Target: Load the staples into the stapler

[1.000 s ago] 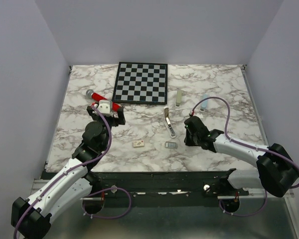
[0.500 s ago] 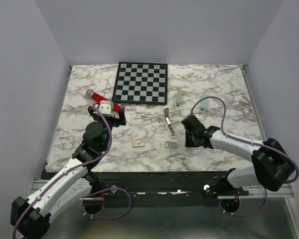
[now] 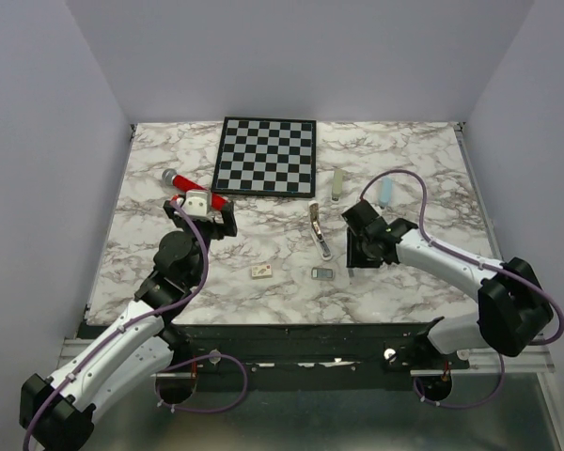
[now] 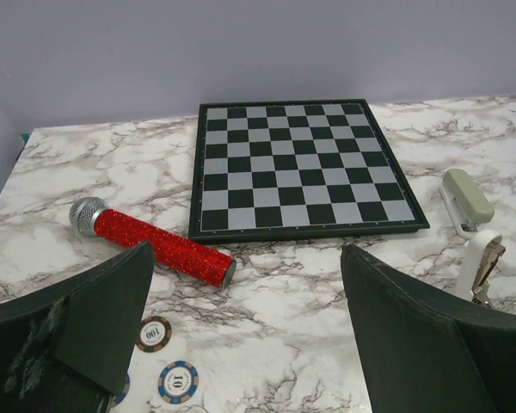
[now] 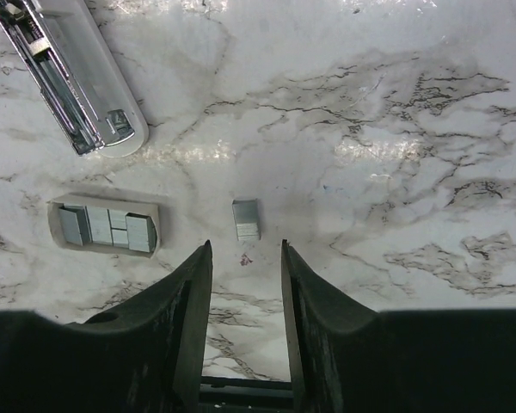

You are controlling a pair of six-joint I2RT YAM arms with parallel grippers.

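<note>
Right wrist: we see R gripper (image 5: 245, 249) jaws narrowly apart, empty, loose strip (image 5: 246, 219) just ahead, staples (image 5: 105, 225) ahead-left, stapler (image 5: 77, 73) beyond; L gripper (image 4: 245, 258) wide.

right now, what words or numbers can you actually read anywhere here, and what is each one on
"100" on the dark poker chip
"10" on the blue poker chip
Marks on the small tan tile are too small to read.
No text shows on the stapler, staples, chessboard or microphone.
</note>
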